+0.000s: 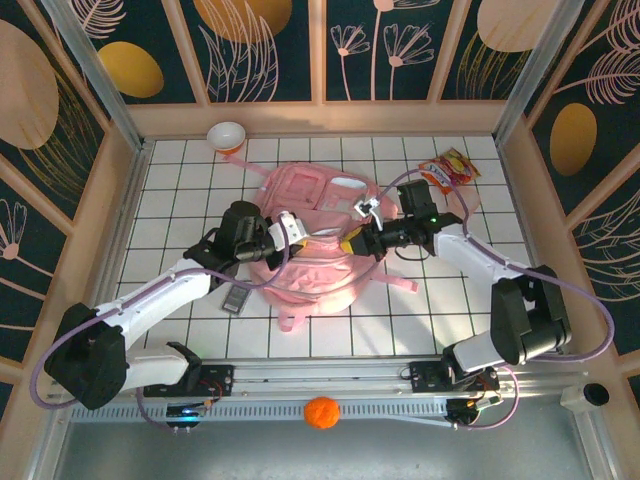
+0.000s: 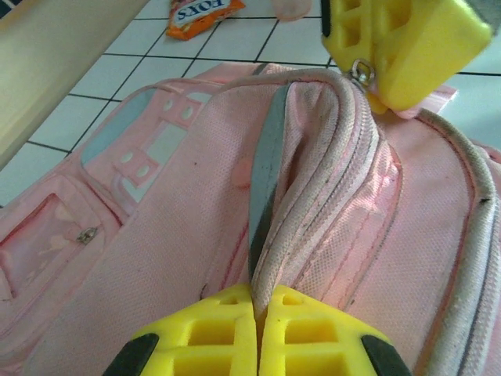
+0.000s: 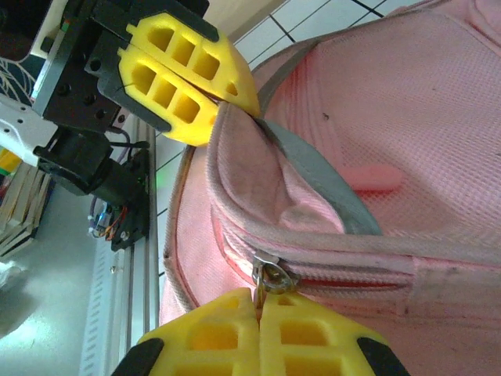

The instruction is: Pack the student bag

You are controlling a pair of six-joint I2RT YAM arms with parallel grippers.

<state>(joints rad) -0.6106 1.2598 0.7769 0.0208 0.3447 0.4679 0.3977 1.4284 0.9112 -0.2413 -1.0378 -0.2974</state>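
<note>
Top view: the student bag, a large soft pink fabric backpack, lies at the middle of the white tiled table.

Left wrist: left gripper is clamped on the bag's grey-lined opening rim.

Right wrist: right gripper is pinched together on the small metal zipper pull.

Tiled table: bag, bowl, packet

The left hand and right hand pinch closed.

Odds and ends on and around the tiled surface
Bowl upper left, orange snack packet upper right, small dark flat item left of centre, orange ball bottom centre.
</note>
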